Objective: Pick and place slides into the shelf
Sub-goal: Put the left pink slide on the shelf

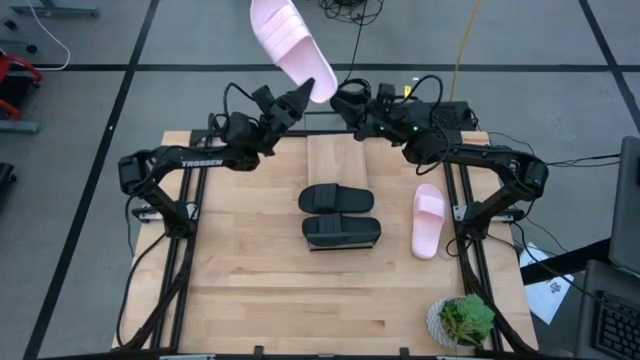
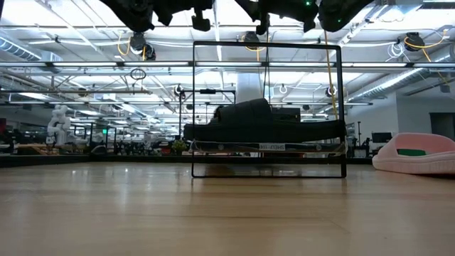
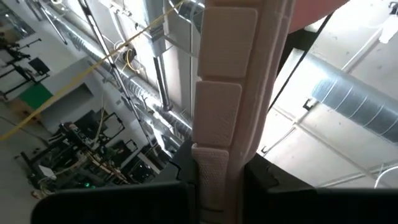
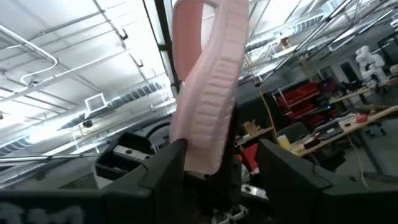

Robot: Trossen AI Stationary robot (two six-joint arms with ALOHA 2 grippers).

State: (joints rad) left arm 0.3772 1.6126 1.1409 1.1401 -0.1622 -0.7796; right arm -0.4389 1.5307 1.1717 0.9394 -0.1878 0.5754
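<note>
Pink slide [image 1: 290, 46] raised at top centre, gripped between left gripper [image 1: 303, 95] and right gripper [image 1: 342, 99].
Could slip onto the shelf [image 1: 337, 160] during release.

Black slides [image 1: 340, 214] mid-table, front clear

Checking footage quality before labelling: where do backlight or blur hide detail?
Low view: bright ceiling lights silhouette the matte black slides on the dark-framed shelf. Left wrist view: the raised pale pink slide is close and soft. High view: evenly lit.
</note>
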